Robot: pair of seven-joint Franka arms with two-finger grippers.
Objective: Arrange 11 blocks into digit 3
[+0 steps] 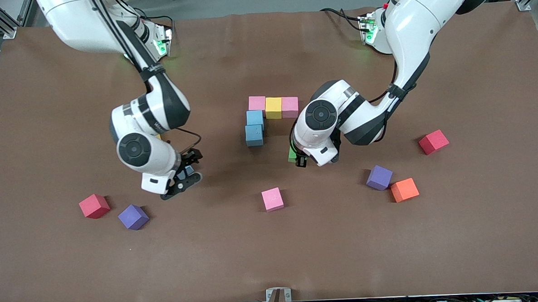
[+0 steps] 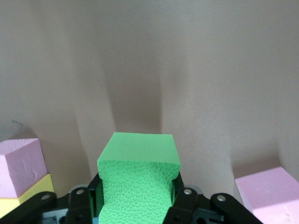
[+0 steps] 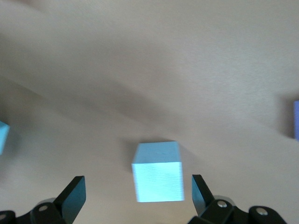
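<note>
Green block (image 2: 138, 179) in left hand (image 2: 135, 205)

From high across the counter (image 1: 273, 259), one camera faced my bases. My left wrist camera looked closely over a green block (image 2: 138, 179); my right, over a light blue block (image 3: 157, 171). Both blocks showed from the front.

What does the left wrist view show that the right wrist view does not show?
Only the left wrist view: the left end effector shut on the green block, with a yellow block and pink blocks close by.

Only the right wrist view: the right end effector open over a light blue block that lies on the table, fingers apart on either side.

Both: the brown table.
</note>
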